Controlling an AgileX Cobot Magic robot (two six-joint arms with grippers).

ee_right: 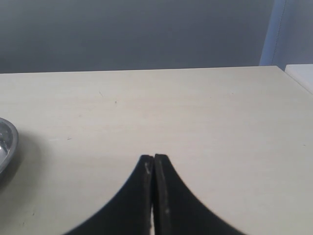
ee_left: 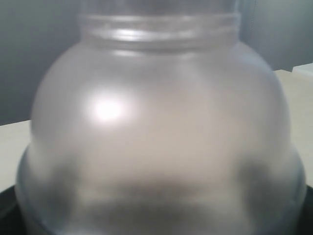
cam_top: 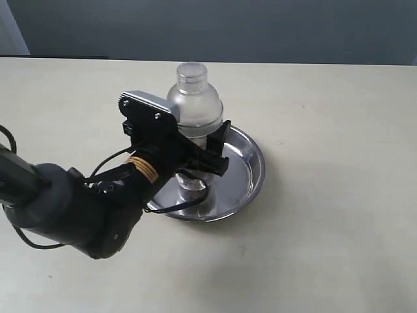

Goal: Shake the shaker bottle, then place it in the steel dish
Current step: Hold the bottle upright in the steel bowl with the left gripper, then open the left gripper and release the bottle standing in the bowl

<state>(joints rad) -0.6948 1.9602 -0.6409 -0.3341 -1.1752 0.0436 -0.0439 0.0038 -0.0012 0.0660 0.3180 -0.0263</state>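
Checking room: table [cam_top: 326, 228] is bare right of and in front of the dish [cam_top: 255, 163], and its far edge runs well behind the dish. My left arm fills the near-left side, with a cable sagging over the dish's near rim.

Bottle [cam_top: 194, 104] is held upright over the dish, left of its centre, cap up. Its base is down near the dish floor; can't tell if it's actually touching.

Left pincer [cam_top: 199, 149] comes in from the near-left at mid-height, with jaws spread wide on either side of the bottle and clamped on its body. Left wrist view is all frosted dome [ee_left: 161, 132], dead ahead and very close.

Right pincer [ee_right: 154, 161] has its tips pressed together, holds nothing, and sits over bare table. The dish rim [ee_right: 7, 142] only just shows at the frame edge.
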